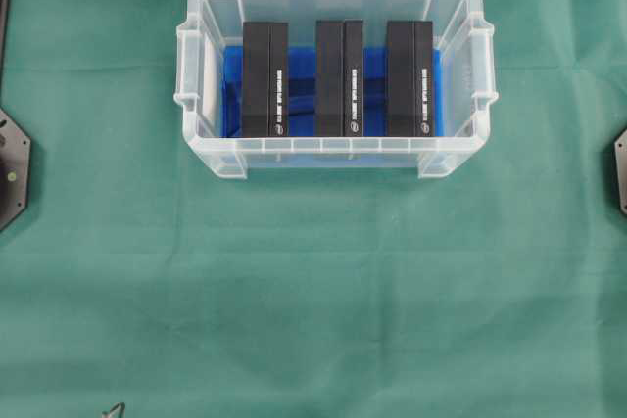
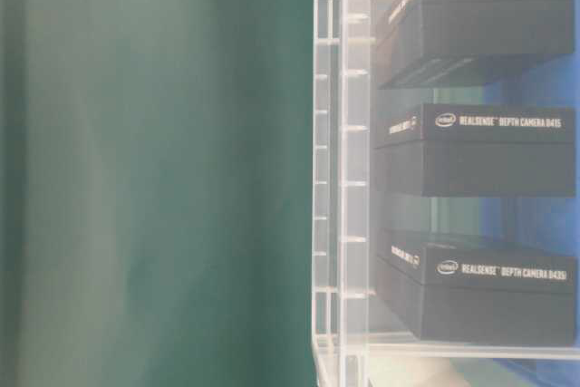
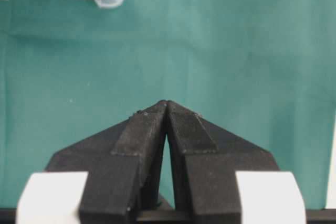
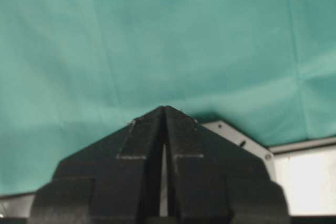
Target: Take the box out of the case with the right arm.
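- The case (image 1: 336, 149) lies on the green-covered bench (image 1: 313, 291) with its long axis running left to right across the overhead view, toward the far half of the cloth.
- Inside it three black boxes stand side by side with gaps between them: the left box (image 1: 265, 78), the middle box (image 1: 339, 77) and the right box (image 1: 409, 77). Each has its long axis running near to far, crosswise to the case.
- The case is clear, translucent plastic with rim handles at both short ends and a blue lining (image 1: 374, 95) on its floor. The boxes are matte black with small white lettering along one narrow face; in the table-level view it reads as a depth-camera label.
- The left end effector (image 3: 167, 104) is pinched together at its tips and holds nothing; a corner of the case shows far off at the upper left of its wrist view, well apart from it.
- The right end effector (image 4: 164, 109) is likewise closed to a point, empty, over bare green cloth. Neither case nor boxes show in its wrist view.
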`<state>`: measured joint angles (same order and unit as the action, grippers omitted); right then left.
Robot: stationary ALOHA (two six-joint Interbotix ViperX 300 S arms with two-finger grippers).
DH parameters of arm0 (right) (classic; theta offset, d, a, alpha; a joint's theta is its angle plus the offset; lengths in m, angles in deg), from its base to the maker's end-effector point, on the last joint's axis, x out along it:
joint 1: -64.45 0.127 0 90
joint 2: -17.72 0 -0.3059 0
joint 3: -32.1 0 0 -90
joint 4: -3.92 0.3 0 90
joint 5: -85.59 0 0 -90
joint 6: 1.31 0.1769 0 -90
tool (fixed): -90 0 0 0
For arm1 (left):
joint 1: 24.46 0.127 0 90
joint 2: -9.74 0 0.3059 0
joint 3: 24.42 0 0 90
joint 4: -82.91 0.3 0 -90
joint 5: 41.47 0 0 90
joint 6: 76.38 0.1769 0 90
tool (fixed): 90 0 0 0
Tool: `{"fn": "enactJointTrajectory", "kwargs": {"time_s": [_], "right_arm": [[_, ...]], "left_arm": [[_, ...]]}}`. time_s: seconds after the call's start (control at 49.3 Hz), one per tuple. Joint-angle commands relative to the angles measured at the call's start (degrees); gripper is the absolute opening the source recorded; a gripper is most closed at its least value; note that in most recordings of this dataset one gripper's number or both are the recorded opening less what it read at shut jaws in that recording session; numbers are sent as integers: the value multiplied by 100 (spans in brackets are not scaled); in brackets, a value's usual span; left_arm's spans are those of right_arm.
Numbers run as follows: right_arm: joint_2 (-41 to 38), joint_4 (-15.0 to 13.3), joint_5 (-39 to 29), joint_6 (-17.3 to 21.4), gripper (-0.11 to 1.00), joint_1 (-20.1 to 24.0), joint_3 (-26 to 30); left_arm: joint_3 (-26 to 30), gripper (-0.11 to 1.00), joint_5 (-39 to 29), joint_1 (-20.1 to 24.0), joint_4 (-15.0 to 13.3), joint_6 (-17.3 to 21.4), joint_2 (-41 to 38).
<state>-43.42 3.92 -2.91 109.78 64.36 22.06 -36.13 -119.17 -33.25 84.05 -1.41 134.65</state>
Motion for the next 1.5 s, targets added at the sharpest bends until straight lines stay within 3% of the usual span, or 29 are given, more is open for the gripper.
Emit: {"fn": "enactJointTrajectory", "kwargs": {"time_s": [0.0,0.142,0.244,0.406,0.568,0.67,0.751,0.994,1.136,1.481], "right_arm": [[-53,-9,-53,18,0,18,123],[-97,-9,-79,167,0,9,158],[-132,-9,-79,791,0,9,202],[-132,-105,-255,2628,0,-26,211],[-141,-422,-448,4702,0,-26,202],[-167,-589,-466,5643,0,-26,185],[-185,-589,-492,6073,0,-26,185],[-202,-615,-510,6231,0,-26,193],[-237,-817,-501,6117,0,-308,202],[-369,-879,-404,4676,0,-1819,211]], "left_arm": [[149,0,9,-26,0,-9,-79],[158,0,9,-26,0,-9,-114],[158,0,18,-26,0,-35,-114],[158,0,9,-35,0,-18,-123],[158,0,9,-35,0,-9,-123],[158,0,9,-26,18,-9,-123],[158,0,9,-26,18,-9,-123],[158,0,9,-35,18,-35,-123],[158,0,9,-26,18,-35,-123],[158,0,-35,-26,18,-35,-123]]}}
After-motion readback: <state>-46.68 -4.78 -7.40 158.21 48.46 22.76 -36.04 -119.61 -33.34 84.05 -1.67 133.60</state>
